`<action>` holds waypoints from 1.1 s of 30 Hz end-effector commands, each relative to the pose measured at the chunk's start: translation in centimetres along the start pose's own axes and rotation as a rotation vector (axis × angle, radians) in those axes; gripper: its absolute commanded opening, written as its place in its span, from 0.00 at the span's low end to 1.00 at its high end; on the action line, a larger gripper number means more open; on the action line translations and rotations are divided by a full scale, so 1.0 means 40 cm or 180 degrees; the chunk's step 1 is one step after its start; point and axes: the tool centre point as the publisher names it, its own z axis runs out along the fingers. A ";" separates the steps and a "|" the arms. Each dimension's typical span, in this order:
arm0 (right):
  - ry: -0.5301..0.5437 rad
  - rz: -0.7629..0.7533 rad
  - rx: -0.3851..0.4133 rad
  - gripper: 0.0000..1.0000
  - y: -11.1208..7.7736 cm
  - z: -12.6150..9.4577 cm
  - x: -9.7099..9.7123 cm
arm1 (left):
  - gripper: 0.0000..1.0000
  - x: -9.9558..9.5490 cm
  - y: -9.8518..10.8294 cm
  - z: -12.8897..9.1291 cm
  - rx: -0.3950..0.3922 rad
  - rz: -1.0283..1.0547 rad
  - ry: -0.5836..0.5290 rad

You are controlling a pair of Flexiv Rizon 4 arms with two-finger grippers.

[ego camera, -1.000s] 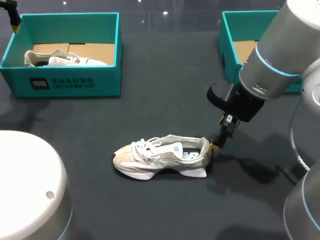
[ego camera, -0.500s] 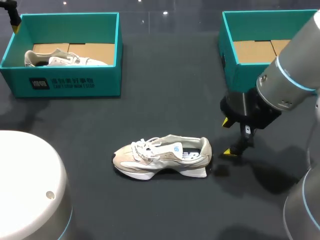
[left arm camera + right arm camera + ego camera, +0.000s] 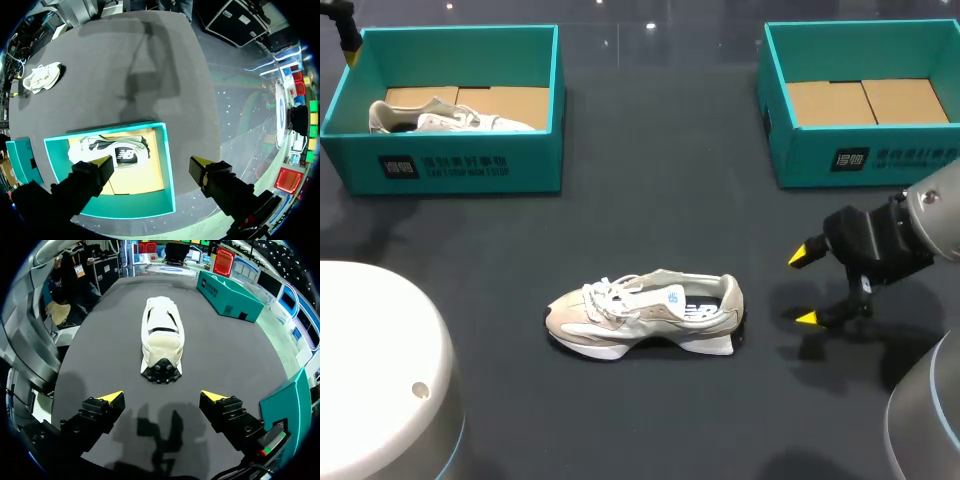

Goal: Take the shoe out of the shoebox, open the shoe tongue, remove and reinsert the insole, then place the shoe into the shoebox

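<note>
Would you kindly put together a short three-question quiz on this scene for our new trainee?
1. True or false: the right gripper is shut on the shoe lying on the table.
2. That shoe's heel is turned toward: A) the right gripper; B) the robot's left side; C) the far table edge.
3. Short answer: which shoebox has no shoe inside?

Key: 1 false, it is open and clear of the shoe. 2 A. 3 the right shoebox; the left shoebox holds a second shoe.
</note>
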 end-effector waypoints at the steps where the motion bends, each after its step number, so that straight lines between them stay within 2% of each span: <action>1: -0.0056 -0.0008 -0.0667 1.00 -0.014 -0.004 0.017 | 1.00 0.001 -0.002 -0.001 -0.0006 0.0004 0.0003; 7: -0.0056 -0.0008 -0.0667 1.00 -0.014 -0.004 0.017 | 1.00 0.001 -0.002 -0.001 -0.0006 0.0004 0.0003; 8: -0.0016 -0.0006 -0.0673 1.00 -0.026 0.007 0.012 | 1.00 0.001 -0.002 -0.001 -0.0006 0.0004 0.0003; 10: 0.0057 -0.0011 -0.0978 1.00 -0.053 0.019 0.004 | 1.00 0.001 -0.002 -0.001 -0.0006 0.0004 0.0003; 13: 0.0099 -0.0017 -0.1245 1.00 -0.085 0.036 -0.001 | 1.00 0.001 -0.002 -0.001 -0.0006 0.0004 0.0003; 17: 0.0106 0.0009 -0.1409 1.00 -0.111 0.056 -0.007 | 1.00 0.001 -0.002 -0.001 -0.0006 0.0004 0.0003; 26: 0.0055 0.0066 -0.1558 1.00 -0.120 0.089 -0.021 | 1.00 0.001 -0.002 -0.001 -0.0006 0.0004 0.0003; 33: 0.0006 0.0104 -0.1636 1.00 -0.120 0.094 -0.024 | 1.00 0.001 -0.002 -0.001 -0.0006 0.0004 0.0003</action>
